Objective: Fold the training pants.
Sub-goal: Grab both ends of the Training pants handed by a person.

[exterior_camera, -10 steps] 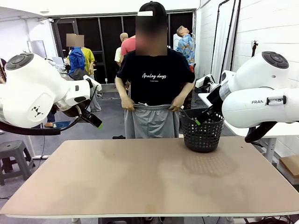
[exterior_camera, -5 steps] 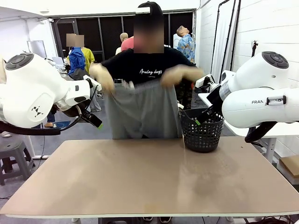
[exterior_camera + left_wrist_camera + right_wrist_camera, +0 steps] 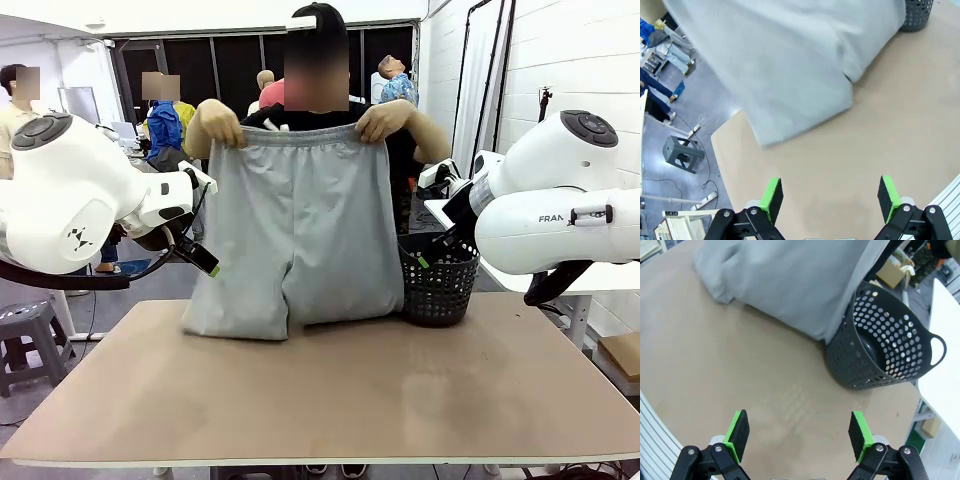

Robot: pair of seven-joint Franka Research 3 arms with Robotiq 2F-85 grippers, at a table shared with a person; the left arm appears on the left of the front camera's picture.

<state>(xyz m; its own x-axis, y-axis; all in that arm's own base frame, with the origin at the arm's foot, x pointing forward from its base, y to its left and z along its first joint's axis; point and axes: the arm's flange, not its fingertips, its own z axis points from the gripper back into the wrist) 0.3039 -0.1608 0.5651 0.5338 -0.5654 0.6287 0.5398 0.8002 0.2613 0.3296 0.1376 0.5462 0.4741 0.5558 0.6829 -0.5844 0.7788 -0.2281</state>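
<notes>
green-padded left hand [image 3: 830,184] and right hand [image 3: 799,419], jaws wide apart, empty, seemingly well above the table [image 3: 865,145]

Behind the worktop [image 3: 330,400] stands a person [image 3: 425,145], holding the training pants [image 3: 300,230] up in front of them; the leg ends reach down onto its far part. The basket [image 3: 440,290] sits far right on the worktop, against the pants. The left hand [image 3: 210,266] hangs left of the pants, the right hand [image 3: 428,256] by the basket — both clear of the cloth.
</notes>
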